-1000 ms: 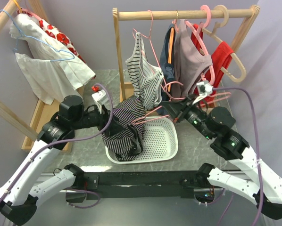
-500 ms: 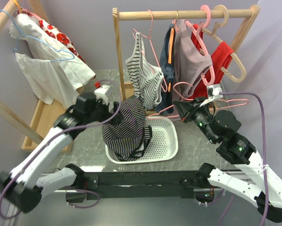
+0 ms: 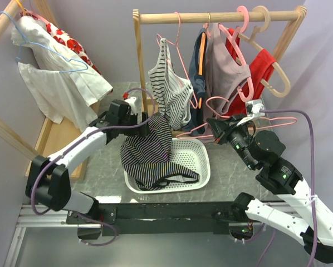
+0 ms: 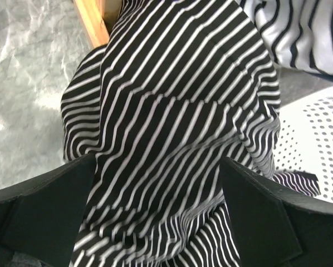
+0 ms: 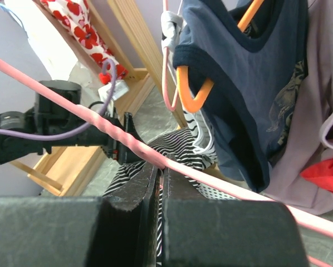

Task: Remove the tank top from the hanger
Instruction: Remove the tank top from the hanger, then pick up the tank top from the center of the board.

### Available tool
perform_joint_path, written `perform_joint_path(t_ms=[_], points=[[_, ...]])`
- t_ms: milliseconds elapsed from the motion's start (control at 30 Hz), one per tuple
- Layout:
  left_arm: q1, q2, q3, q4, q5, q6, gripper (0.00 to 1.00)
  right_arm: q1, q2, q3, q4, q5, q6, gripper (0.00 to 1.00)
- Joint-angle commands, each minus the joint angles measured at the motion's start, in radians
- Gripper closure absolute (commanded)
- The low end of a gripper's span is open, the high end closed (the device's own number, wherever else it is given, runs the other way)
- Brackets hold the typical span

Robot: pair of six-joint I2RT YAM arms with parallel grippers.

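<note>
The black-and-white striped tank top hangs from beside my left gripper down into the white perforated basket. In the left wrist view the jaws stand wide apart around my left gripper, and the tank top fills the space between and below them. My right gripper is shut on the bare pink hanger and holds it above the basket's far right corner. The right wrist view shows my right gripper pinching the hanger's bar, with the tank top beyond it.
A wooden rail behind carries a grey striped top, a navy top, a mauve top and a red one on hangers. A second rack at left holds white and floral garments. The basket also shows in the left wrist view.
My left arm has reached away towards the rail and its jaws have opened. The tank top has spread lower into the basket. My right gripper moved the hanger sideways, then held still.
</note>
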Motion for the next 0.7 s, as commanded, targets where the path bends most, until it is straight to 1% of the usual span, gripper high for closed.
perform_joint_path(t_ms=[0,67,100,133,200,233,300,333,367,400,500,633,667], points=[[0.002,0.055,0.067,0.051,0.017,0.02,0.0,-0.012,-0.019,0.026,0.025,0.037,-0.021,1.0],[0.002,0.081,0.067,0.046,0.041,0.034,0.02,-0.019,-0.02,0.025,0.026,0.039,-0.02,1.0],[0.002,0.082,0.057,0.052,0.059,0.04,0.06,-0.019,-0.019,0.026,0.026,0.04,-0.02,1.0],[0.002,0.084,0.056,0.049,0.078,0.048,0.22,-0.019,-0.019,0.026,0.026,0.042,-0.018,1.0],[0.002,0.081,0.047,0.048,0.087,0.049,0.37,-0.022,-0.014,0.028,0.031,0.042,-0.018,1.0],[0.002,0.073,0.042,0.051,0.092,0.051,0.5,-0.02,-0.014,0.028,0.029,0.042,-0.018,1.0],[0.004,0.067,0.031,0.049,0.099,0.059,0.66,-0.023,-0.01,0.03,0.032,0.042,-0.017,1.0],[0.004,0.067,0.031,0.04,0.107,0.069,0.84,-0.022,-0.008,0.031,0.037,0.04,-0.018,1.0],[0.007,0.067,0.031,0.034,0.124,0.074,0.96,-0.022,-0.007,0.031,0.038,0.039,-0.02,1.0],[0.008,0.069,0.036,0.028,0.13,0.077,0.99,-0.025,-0.005,0.031,0.041,0.037,-0.02,1.0],[0.008,0.041,0.056,-0.007,0.17,0.102,0.99,-0.025,0.001,0.037,0.044,0.036,-0.021,1.0],[0.008,-0.071,0.122,-0.081,0.214,0.137,0.99,-0.025,-0.003,0.034,0.046,0.054,-0.017,1.0],[0.008,-0.092,0.166,-0.136,0.222,0.147,0.99,-0.026,-0.008,0.033,0.043,0.062,-0.015,1.0]])
